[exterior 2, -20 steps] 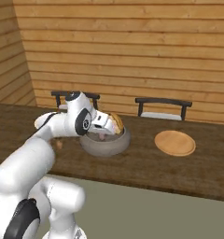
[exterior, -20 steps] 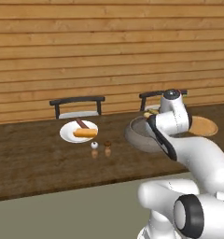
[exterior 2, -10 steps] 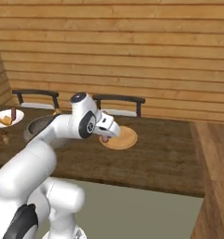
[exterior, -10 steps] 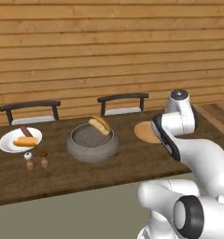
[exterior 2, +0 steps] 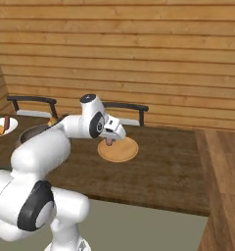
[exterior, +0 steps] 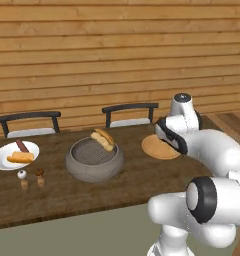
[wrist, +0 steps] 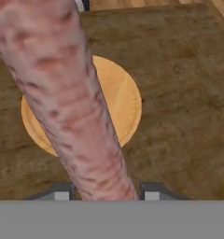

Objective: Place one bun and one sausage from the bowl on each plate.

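Jaws clamped on sausage [wrist: 72,102], held above tan plate [wrist: 125,98]; bun [exterior: 103,138] on bowl [exterior: 94,162] rim

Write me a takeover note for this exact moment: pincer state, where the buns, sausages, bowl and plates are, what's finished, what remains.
Pincer: shut on a sausage, held above the tan plate, which is bare.
White plate: already has one bun and one sausage.
Bowl: the second bun rests against its far rim.
Done: white plate.
Left: set this sausage on the tan plate, then fetch the bun from the bowl and place it there too.
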{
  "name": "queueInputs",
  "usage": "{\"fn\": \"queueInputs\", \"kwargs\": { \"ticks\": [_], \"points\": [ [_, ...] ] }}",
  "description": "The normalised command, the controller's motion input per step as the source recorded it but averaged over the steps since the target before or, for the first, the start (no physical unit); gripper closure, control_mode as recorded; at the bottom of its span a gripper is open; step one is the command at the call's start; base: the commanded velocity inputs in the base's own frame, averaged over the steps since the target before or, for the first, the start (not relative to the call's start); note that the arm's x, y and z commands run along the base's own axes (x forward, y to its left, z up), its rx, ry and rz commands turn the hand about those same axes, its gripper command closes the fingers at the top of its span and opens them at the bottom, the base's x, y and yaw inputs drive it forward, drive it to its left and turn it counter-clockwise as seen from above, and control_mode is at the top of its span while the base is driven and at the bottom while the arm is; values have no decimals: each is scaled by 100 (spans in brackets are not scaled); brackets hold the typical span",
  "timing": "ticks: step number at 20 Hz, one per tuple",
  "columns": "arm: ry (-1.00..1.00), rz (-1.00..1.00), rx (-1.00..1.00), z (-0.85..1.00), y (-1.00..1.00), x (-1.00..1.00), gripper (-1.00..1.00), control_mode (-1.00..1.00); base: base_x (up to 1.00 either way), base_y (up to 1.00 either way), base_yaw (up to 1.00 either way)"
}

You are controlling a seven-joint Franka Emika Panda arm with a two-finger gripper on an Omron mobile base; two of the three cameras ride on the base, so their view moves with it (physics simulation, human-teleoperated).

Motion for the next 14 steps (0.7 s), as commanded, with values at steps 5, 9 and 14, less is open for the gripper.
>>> {"fn": "queueInputs", "kwargs": {
  "ticks": [5, 9, 14],
  "points": [
    [15, 0, 6, -87, 1, 88, 100, -100, 0, 0, 0],
    [8, 0, 7, -89, -1, 63, 100, -100, 0, 0, 0],
    [2, 0, 2, -57, 0, 50, -100, -100, 0, 0, 0]
  ]
}}
